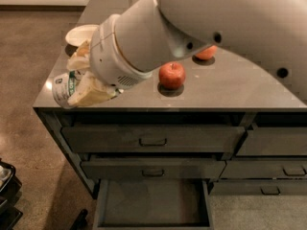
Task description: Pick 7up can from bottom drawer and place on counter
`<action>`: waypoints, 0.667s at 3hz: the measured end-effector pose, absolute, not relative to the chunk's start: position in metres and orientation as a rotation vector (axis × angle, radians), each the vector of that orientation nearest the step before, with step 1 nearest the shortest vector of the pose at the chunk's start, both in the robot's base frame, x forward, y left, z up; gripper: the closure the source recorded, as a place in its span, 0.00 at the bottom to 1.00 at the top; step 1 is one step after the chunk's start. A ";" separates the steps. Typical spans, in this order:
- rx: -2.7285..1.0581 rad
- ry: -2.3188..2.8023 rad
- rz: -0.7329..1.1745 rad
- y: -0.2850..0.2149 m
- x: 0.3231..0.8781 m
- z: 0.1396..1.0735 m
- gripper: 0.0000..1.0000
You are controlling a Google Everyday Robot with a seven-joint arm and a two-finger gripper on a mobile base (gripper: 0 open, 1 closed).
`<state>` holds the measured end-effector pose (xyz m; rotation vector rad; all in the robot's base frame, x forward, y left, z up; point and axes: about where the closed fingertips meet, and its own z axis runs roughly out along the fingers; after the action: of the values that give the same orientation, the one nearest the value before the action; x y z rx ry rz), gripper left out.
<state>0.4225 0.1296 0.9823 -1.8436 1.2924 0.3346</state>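
Down at the bottom, we see the bottom drawer (pixel 153 206) pulled out, and its dark inside shows bare. The two drawers above it, the top drawer (pixel 115 139) and the middle drawer (pixel 192 169), are pushed in, each with a small handle at its middle. The narrower drawers (pixel 276 142) of the right-hand stack are pushed in too. A white bowl (pixel 79 33) sits at the far left of the counter (pixel 240 86); we cannot see into it from here.

The gripper (pixel 72 83) hangs over the counter's front left corner, and its pale fingers (pixel 93 91) pinch the 7up can (pixel 62 86) from two sides, one above and one below. The can lies tilted on its side in that grip, its green marking facing us. It is right at the counter's front edge. Whether it touches the surface, we cannot tell.

The thick white arm (pixel 216 18) reaches in from the upper right and covers much of the counter's far side. A red apple (pixel 171 74) stands near the middle of the counter, just beside the wrist and well apart from the can. Behind it an orange (pixel 207 53) peeks out from under the arm. A black object (pixel 6 195) sits on the floor at the left edge; we cannot make out what it is.
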 end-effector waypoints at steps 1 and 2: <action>-1.800 1.302 0.356 0.131 0.419 0.968 1.00; -1.765 1.298 0.375 0.117 0.446 0.949 1.00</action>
<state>0.4465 0.1167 0.9487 -1.7648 1.2975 0.3749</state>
